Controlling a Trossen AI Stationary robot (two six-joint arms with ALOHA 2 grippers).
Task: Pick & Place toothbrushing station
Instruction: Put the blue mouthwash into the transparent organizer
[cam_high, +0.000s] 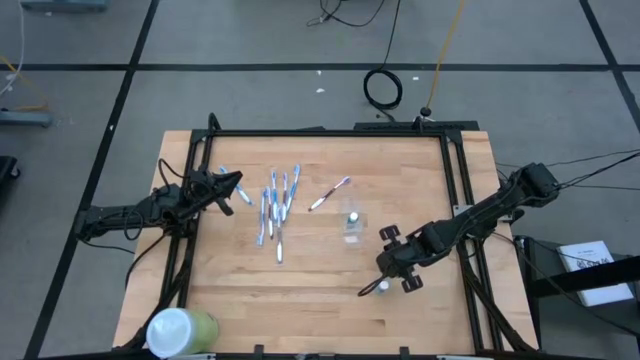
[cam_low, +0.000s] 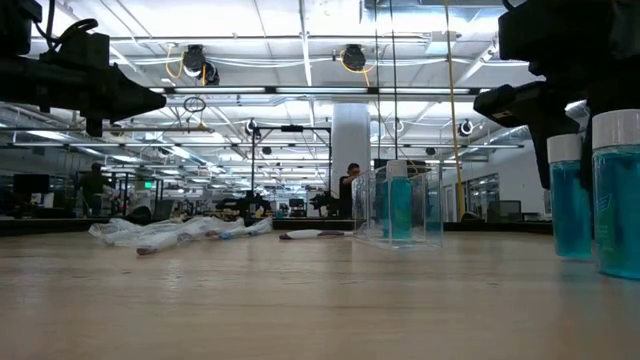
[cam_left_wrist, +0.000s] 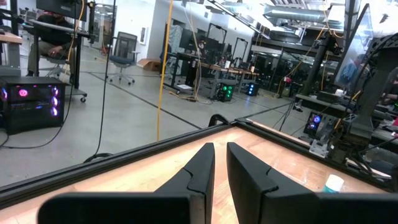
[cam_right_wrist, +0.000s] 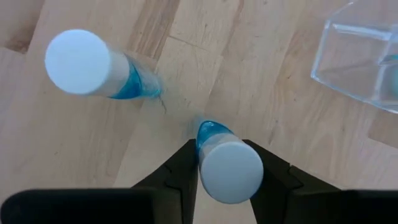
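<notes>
Several blue-and-white toothbrushes (cam_high: 275, 205) lie flat on the wooden table, with a pinkish-purple brush (cam_high: 330, 193) to their right. A small clear cup (cam_high: 352, 235) stands mid-table with one white-capped tube (cam_low: 398, 200) upright inside it. My right gripper (cam_high: 386, 272) is right of the cup, nearer the near edge, and is shut on a second white-capped blue tube (cam_right_wrist: 230, 168). A third tube (cam_right_wrist: 81, 62) stands on its base beside it. My left gripper (cam_high: 238, 183) hovers shut and empty above the table's left side, beside the brushes. My right gripper pinches the tube's blue body just under its white cap (cam_right_wrist: 208, 134) between its two fingers. The fingers come from above, slanting down, one on each side. The tube is upright, and its base appears to rest on the table.
A large pale-green cylindrical container (cam_high: 180, 330) stands at the near left corner. A black frame (cam_high: 330, 132) runs along the table's far edge and both sides. Bare wood lies between the cup and the near edge.
</notes>
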